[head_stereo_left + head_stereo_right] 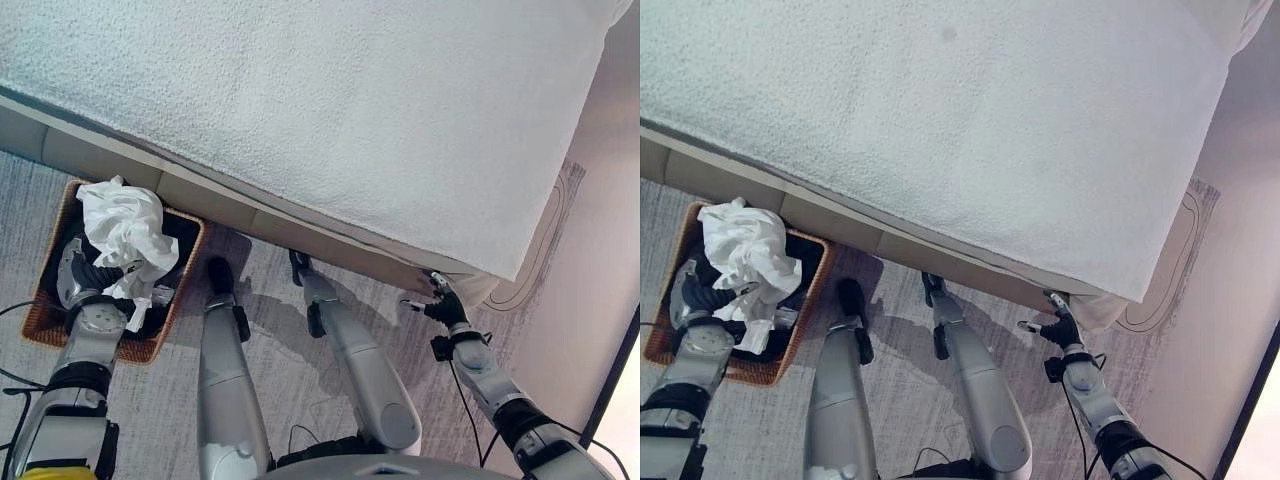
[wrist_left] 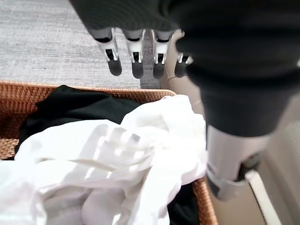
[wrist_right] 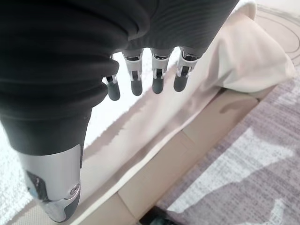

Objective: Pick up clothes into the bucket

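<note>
Currently we log the white garment (image 1: pixel 125 232) crumpled in the wicker basket (image 1: pixel 48 335) at lower left of the head views, on the grey carpet (image 1: pixel 290 375) just beside the bed base (image 1: pixel 215 200). Garment is heaped, w/ long axis running roughly from the basket's upper-left corner down toward its lower middle; one tail hangs toward the basket's lower edge. It lies on top of black clothing (image 2: pixel 77 105) already inside; the wrist view shows white folds over the black, both within the woven rim.

Left hand (image 1: pixel 82 275) sits over the basket's left part, next to the white heap. Its fingers (image 2: pixel 136 65) hang straight & relaxed above the clothes, nothing in them.

Right hand (image 1: pixel 445 305) at lower right of frame, up near the bed corner where the white blanket (image 1: pixel 330 110) overhangs. Fingers (image 3: pixel 157 82) straight, loosely spread, holding nothing; cream sheet edge & bed base show past them.

Blanket covers most of upper frame.
</note>
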